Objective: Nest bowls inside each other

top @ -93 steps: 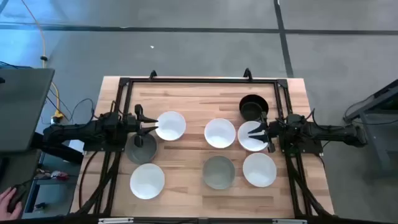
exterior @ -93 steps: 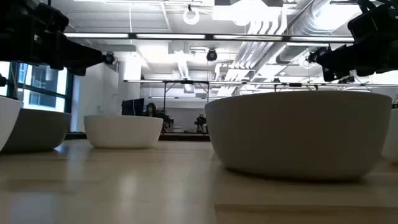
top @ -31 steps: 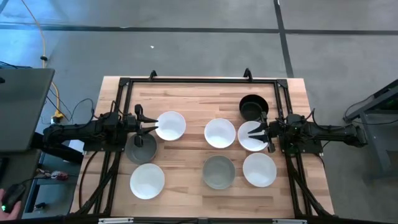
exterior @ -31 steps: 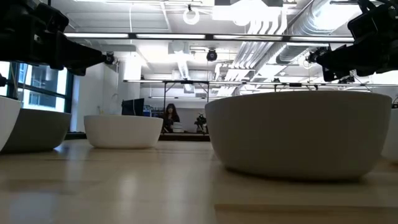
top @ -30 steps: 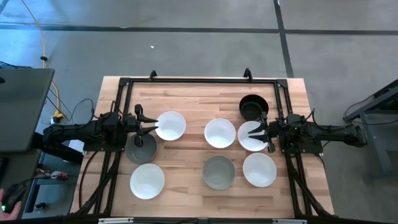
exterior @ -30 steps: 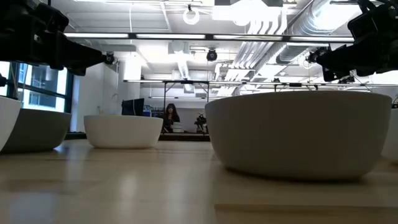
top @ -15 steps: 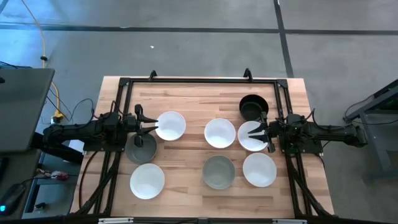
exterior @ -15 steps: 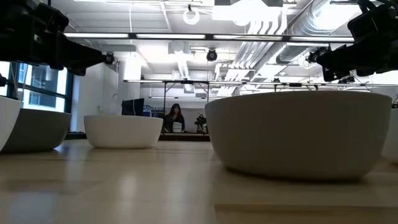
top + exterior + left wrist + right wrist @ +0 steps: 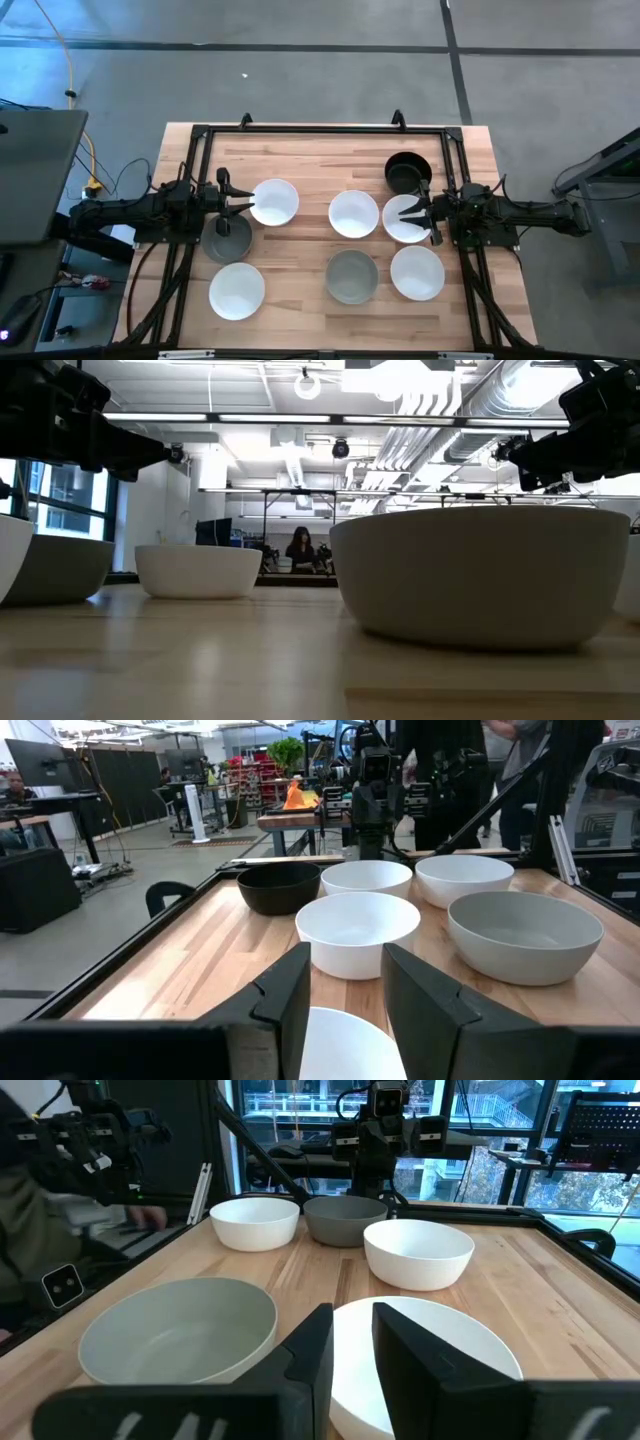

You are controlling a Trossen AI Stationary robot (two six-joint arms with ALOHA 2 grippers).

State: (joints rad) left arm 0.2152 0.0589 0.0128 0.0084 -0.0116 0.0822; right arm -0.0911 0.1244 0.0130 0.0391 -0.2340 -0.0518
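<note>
Over on the left, the left gripper [image 9: 243, 207] hangs above the near rim of a white bowl [image 9: 274, 202], its jaws parted by a narrow gap and holding nothing; the wrist view shows that rim right between the two fingers [image 9: 285, 995]. Just beside the gripper sits a grey bowl [image 9: 227, 240], and toward the front edge of the table [image 9: 320, 150] is another white bowl [image 9: 237, 290].

Moving to the middle: a white bowl [image 9: 353, 213] stands alone, with a second grey bowl [image 9: 352, 276] in front of it, apart from it.

On the right, the right gripper [image 9: 418, 212] hovers over a white bowl [image 9: 404, 218], jaws slightly apart, gripping nothing, the bowl's rim showing under the gap in the wrist view. A black bowl [image 9: 406, 172] sits just behind it, and one more white bowl [image 9: 417, 272] lies in front. None of the bowls is nested; each rests separately on the wood.

Far back in the room, a person [image 9: 300, 546] is at a desk.
</note>
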